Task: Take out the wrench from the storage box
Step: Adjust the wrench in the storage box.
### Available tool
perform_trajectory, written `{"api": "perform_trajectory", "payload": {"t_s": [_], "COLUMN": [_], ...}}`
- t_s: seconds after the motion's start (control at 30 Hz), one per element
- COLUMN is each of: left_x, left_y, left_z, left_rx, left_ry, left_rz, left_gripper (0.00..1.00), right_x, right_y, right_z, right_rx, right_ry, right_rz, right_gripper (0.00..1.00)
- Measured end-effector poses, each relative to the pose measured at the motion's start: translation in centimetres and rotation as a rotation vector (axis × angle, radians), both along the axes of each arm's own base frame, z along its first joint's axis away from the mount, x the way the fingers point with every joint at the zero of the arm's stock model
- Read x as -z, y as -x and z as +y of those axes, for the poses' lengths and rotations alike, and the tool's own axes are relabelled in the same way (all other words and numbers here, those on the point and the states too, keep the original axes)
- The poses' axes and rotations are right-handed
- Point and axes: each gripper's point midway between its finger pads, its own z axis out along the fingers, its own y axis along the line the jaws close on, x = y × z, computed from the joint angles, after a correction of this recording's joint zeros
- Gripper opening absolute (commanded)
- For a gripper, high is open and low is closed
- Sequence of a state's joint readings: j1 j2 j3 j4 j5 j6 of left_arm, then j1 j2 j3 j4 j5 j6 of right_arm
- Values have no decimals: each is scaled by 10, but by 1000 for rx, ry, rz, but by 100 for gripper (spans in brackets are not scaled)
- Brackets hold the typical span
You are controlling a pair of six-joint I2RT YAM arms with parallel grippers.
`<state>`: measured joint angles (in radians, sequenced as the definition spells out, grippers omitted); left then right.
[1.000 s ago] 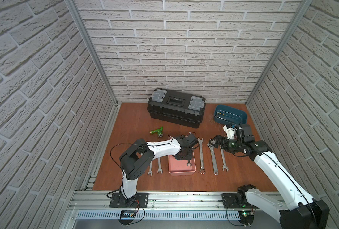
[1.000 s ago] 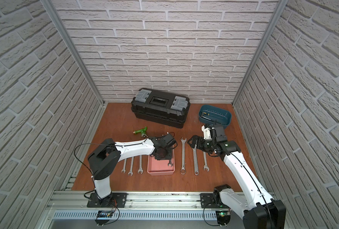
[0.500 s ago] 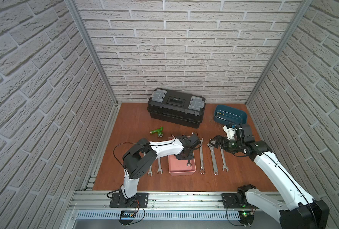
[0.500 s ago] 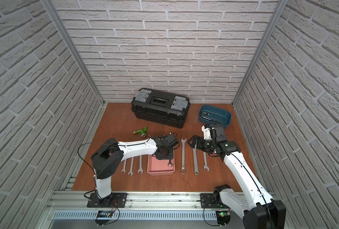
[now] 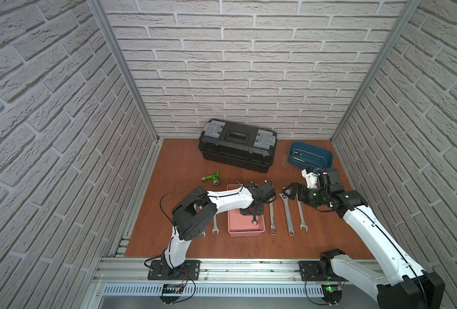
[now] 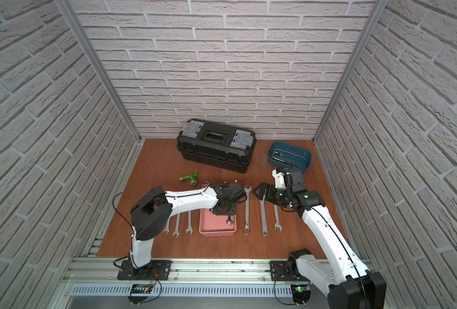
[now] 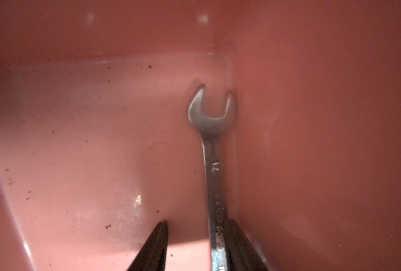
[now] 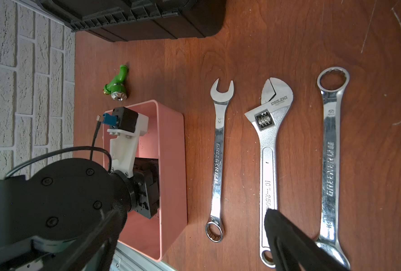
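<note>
The salmon-pink storage box [image 5: 238, 227] [image 6: 214, 232] sits near the table's front, and its wall [image 7: 312, 117] fills the left wrist view. A small silver wrench [image 7: 212, 150] [image 5: 254, 221] [image 6: 229, 221] lies inside along the box's right wall. My left gripper [image 7: 197, 223] [image 5: 251, 211] is lowered into the box and open, its fingers astride the wrench's shank. One finger [image 7: 236, 239] touches the shank; the opposite one stands clear of it. My right gripper [image 8: 192, 211] [image 5: 286, 191] hangs open and empty above the wrenches to the right of the box.
Three large wrenches [image 5: 287, 214] [image 8: 268, 164] lie side by side right of the box, smaller ones [image 6: 178, 227] left of it. A green tap [image 5: 211, 178] lies behind the box. A black toolbox [image 5: 238, 145] and a blue tub [image 5: 311, 157] stand at the back wall.
My left gripper has moved to the right inside the box, and the left arm's elbow has shifted slightly. The right arm has not moved.
</note>
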<state>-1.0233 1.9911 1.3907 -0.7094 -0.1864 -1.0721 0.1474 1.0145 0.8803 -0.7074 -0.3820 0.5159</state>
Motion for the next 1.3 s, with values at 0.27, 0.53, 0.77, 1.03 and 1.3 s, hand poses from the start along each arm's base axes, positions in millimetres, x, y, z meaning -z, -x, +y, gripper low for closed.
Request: {"api": "perform_trajectory", "payload": {"t_s": [0.27, 0.53, 0.77, 1.03, 1.3], "left_x": [-3, -4, -6, -6, -4], "left_y": [-1, 0, 3, 4, 8], "left_z": [10, 27, 44, 45, 45], "left_rx": [55, 91, 80, 25, -49], "left_ry": [-86, -145, -163, -116, -47], "left_rz": [-9, -9, 17, 33, 20], "left_gripper": [39, 39, 42, 48, 51], "right_x": [0, -1, -1, -1, 0], "right_y": [0, 0, 0, 1, 0], "right_z": [0, 0, 0, 0, 2], "right_rx": [1, 1, 0, -2, -6], "right_ry": [0, -1, -2, -5, -9], "right_rz": [-1, -5, -5, -4, 4], "right_gripper": [100, 100, 100, 100, 100]}}
